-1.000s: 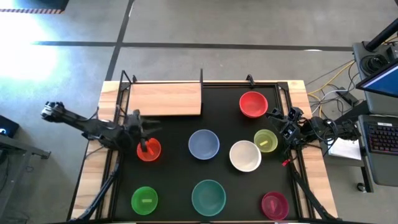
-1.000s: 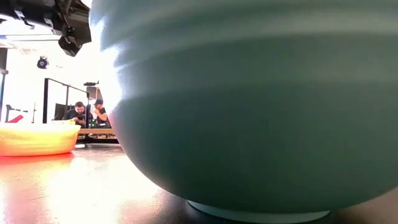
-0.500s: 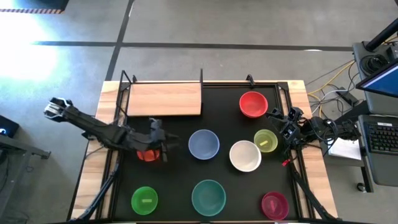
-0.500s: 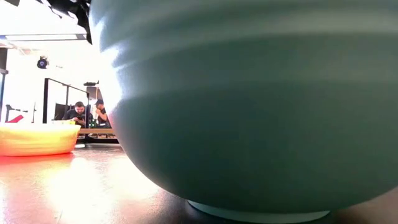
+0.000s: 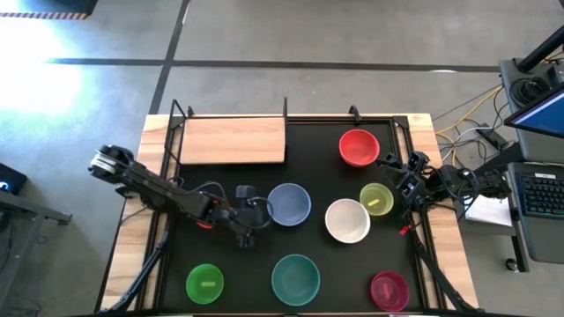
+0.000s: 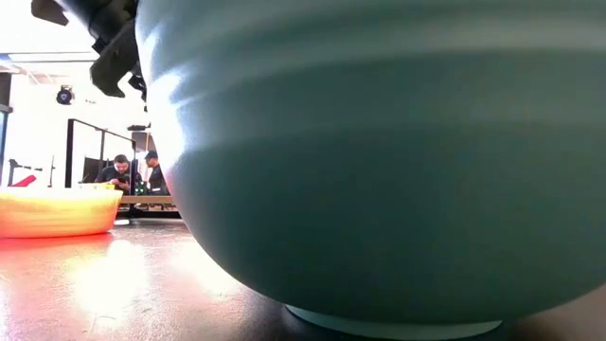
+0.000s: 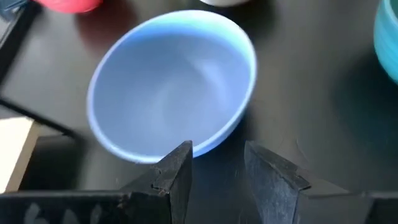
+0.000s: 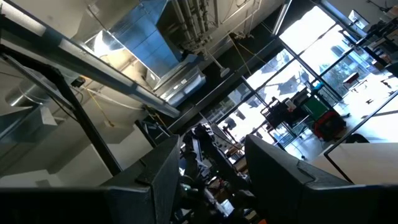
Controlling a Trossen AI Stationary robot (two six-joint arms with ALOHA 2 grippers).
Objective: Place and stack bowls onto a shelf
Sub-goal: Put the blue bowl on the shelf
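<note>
1. Since a second ago the left arm has swung off the orange bowl [image 5: 204,220] and reached across the black mat [image 5: 326,255], so the left gripper [image 5: 249,214] now sits just beside the blue-grey bowl [image 5: 289,203].
2. Its fingers [image 7: 180,168] are spread with nothing between them; in the left wrist view they stand at the near rim of the blue-grey bowl [image 7: 171,99].
3. Outward from there, the white bowl [image 5: 347,220] and yellow-green bowl [image 5: 376,199] lie to the right, touching or nearly so; the red bowl [image 5: 359,147] sits at the mat's far right.
4. Along the near edge sit the green bowl [image 5: 204,283], the teal bowl [image 5: 295,278] and the magenta bowl [image 5: 389,290].
5. No bowl is on the shelf [image 5: 233,141], a light-wood board at the far left of the surface [image 5: 128,264].
6. At the right edge waits the right gripper [image 5: 398,180], tipped upward, its fingers apart and holding nothing.
7. Around the surface lies a grey concrete floor [image 5: 264,35]; cables and a keyboard [image 5: 540,194] are on the right.
8. From the low view, the teal bowl [image 6: 379,161] fills most of the picture, with two seated people [image 6: 133,172] far behind in a bright room.
</note>
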